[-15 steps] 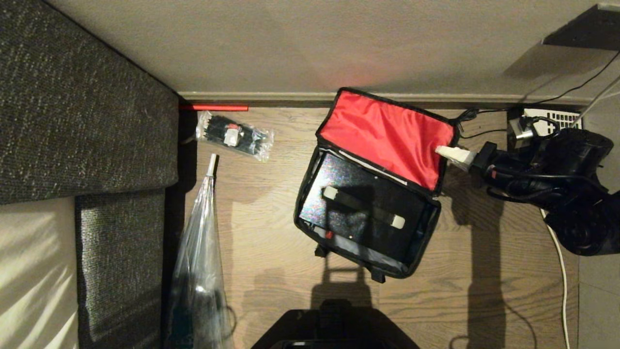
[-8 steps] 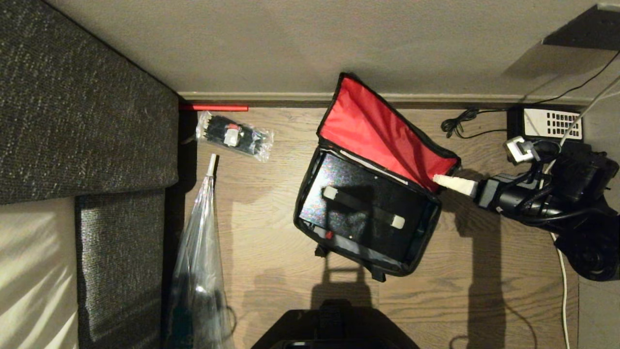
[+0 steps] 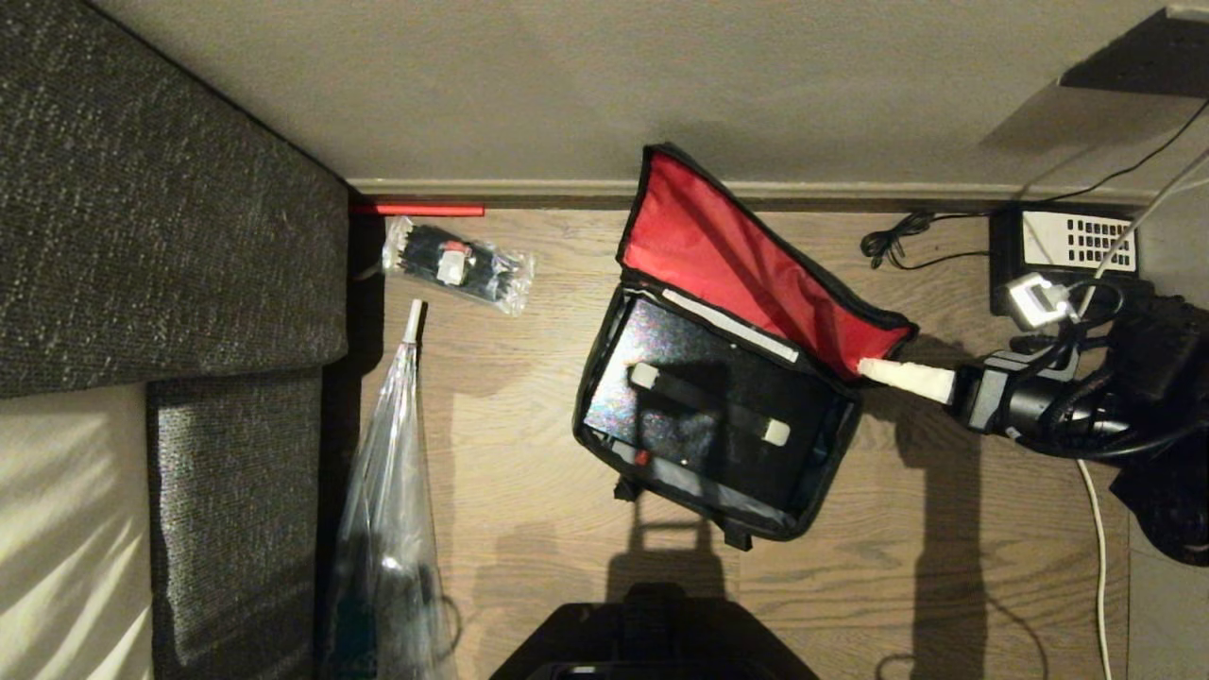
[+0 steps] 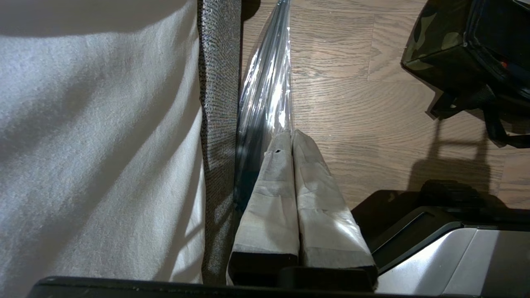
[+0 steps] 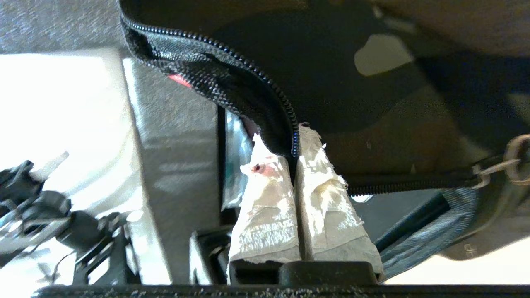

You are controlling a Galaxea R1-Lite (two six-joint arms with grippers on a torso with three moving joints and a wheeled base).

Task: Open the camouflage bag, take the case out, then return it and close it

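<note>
The right gripper (image 3: 867,366) pinches the zipped lid edge of the camouflage bag (image 3: 718,406) at its three o'clock corner, fingers (image 5: 321,194) pressed on it. The case (image 3: 704,406) lies inside the bag on the floor (image 3: 529,444). The left gripper (image 4: 290,136) hangs parked, fingers together, above the clear umbrella (image 4: 265,91).

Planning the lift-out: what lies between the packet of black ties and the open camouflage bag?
Only bare wood floor between the packet of ties and the camouflage bag, seen in the head view.

No lettering, label, brand or number can be read anywhere — not on the camouflage bag (image 3: 718,416), the case (image 3: 708,401), nor the clear packet of black ties (image 3: 458,263) — all stay unmarked.
</note>
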